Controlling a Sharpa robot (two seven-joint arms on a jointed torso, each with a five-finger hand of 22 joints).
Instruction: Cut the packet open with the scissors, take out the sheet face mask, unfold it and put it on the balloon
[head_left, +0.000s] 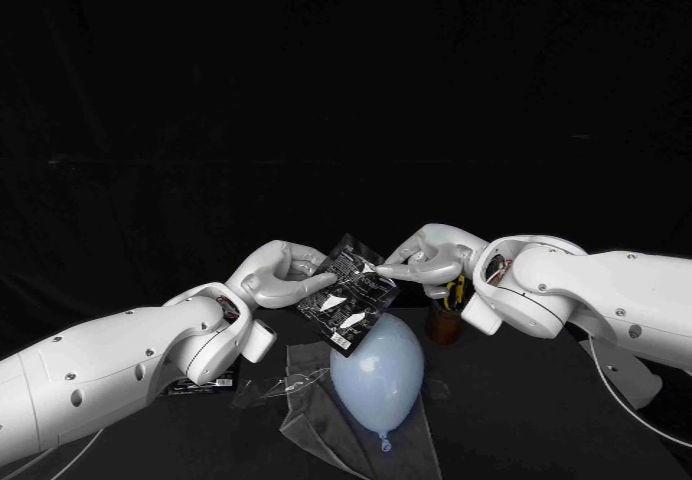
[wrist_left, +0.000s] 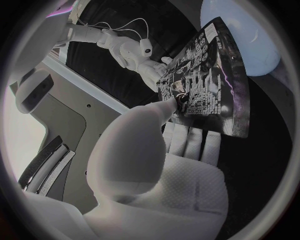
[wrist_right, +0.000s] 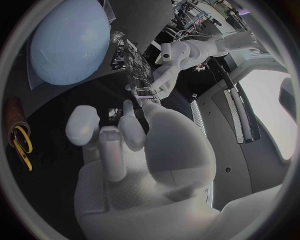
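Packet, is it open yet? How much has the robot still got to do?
Only the pick-up looks done: the packet is lifted over the balloon. Right now the left robot hand pinches it and the right robot hand touches its edge. I see no cut or mask, and the scissors sit in their holder. Left: cutting, pulling out the mask, unfolding it, putting it on the balloon.

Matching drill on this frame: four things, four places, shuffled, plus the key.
1. black printed foil packet
2. pale blue balloon
3. yellow-handled scissors
4. clear plastic film

A. standing in the brown holder
B. spread flat on the black table by the balloon
C. held in the air between left hand and right hand
D. lying on the table below the packet

Pairs: 1-C, 2-D, 3-A, 4-B
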